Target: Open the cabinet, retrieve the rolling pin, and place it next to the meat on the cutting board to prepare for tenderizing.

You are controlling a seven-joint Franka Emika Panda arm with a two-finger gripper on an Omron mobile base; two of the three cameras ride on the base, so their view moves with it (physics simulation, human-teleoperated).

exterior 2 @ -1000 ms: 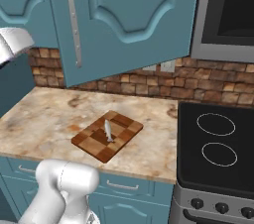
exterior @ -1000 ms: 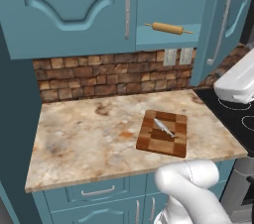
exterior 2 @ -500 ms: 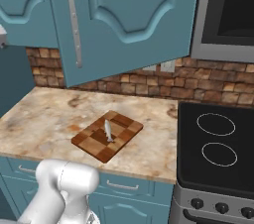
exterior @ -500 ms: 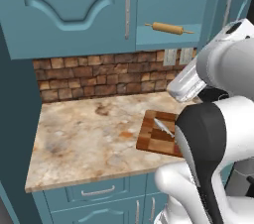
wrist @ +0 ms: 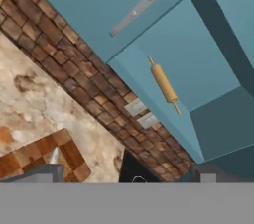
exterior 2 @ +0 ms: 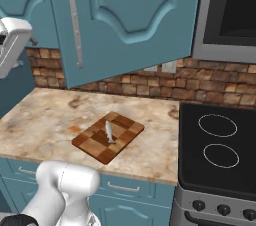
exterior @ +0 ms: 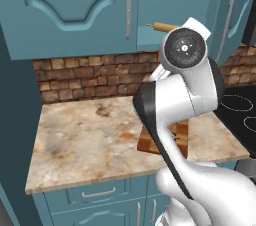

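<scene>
Illumination around me is even and diffuse, with no visible source. The cabinet (exterior 2: 125, 15) door casts a soft shadow on the brick wall (exterior 2: 150, 82) just below it. The stovetop (exterior 2: 220, 145), right of the cabinet, shows no glare. My hand view is slightly soft and pixelated; base views render sharper.

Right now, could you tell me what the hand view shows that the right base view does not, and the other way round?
Hand view alone: the rolling pin lying inside the open cabinet.

Right base view alone: the meat in full, lying on the cutting board, the microwave above the cooktop, and the lower drawers.

Both: the cutting board, the marbled counter, the brick backsplash, a long silver door handle and part of the black cooktop.
</scene>
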